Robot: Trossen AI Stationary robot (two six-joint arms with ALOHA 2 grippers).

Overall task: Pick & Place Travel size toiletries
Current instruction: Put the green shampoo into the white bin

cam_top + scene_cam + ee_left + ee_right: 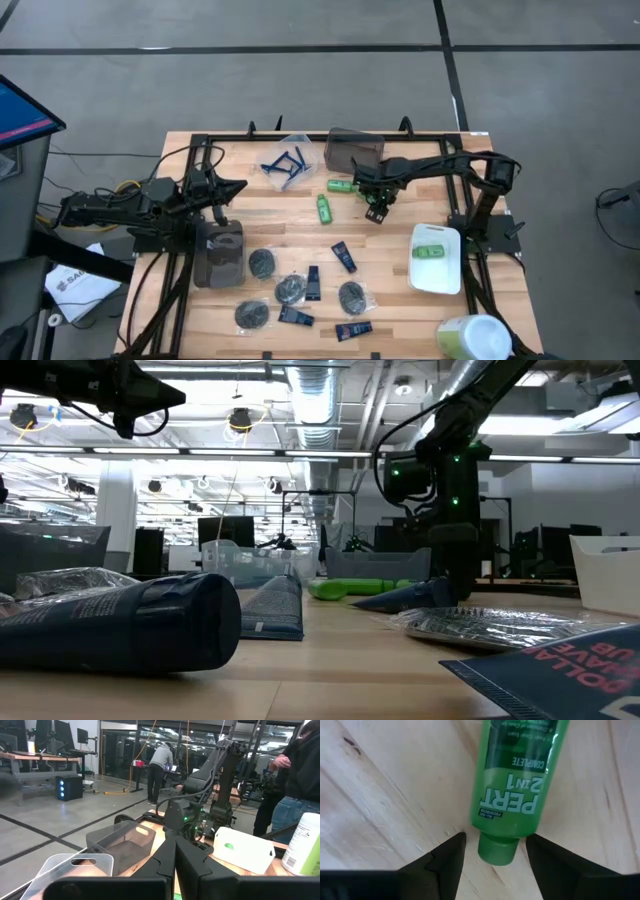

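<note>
The right gripper (495,851) is low over the table (400,240), fingers spread, with the cap end of a green bottle (520,780) between the fingertips, neither visibly touching it. A second green bottle (324,207) lies near it on the left-arm side. A third (431,252) rests in the white tray (437,279), farther off. The left gripper (175,865) is closed, hovering empty.

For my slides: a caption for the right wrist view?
Open right gripper straddles the cap end of a green Pert bottle lying on the wooden table.
</note>
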